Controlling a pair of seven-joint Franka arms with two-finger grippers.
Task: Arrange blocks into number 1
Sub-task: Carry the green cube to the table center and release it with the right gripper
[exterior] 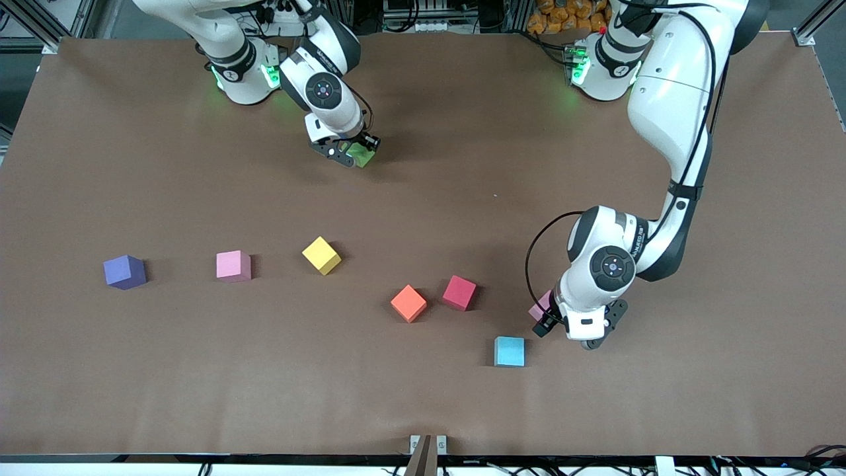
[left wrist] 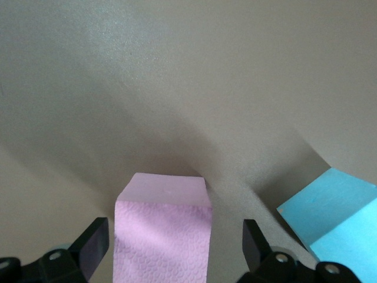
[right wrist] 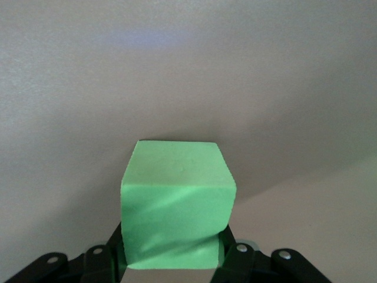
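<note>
A green block (exterior: 363, 157) (right wrist: 177, 200) lies on the brown table close to the right arm's base. My right gripper (exterior: 354, 153) (right wrist: 171, 259) is closing on it, one finger at each side. A pink block (exterior: 539, 305) (left wrist: 164, 236) lies toward the left arm's end, half hidden under the left hand. My left gripper (exterior: 554, 316) (left wrist: 174, 242) is low over it and open, one finger at each side with a gap. A second pink block (exterior: 233, 266), a yellow block (exterior: 322, 255) and a red block (exterior: 459, 293) sit across the middle of the table.
An orange block (exterior: 408, 303) sits beside the red one. A light blue block (exterior: 509, 351) (left wrist: 333, 209) lies close to the left gripper, nearer the front camera. A purple block (exterior: 124, 272) is at the right arm's end of the table (exterior: 198, 383).
</note>
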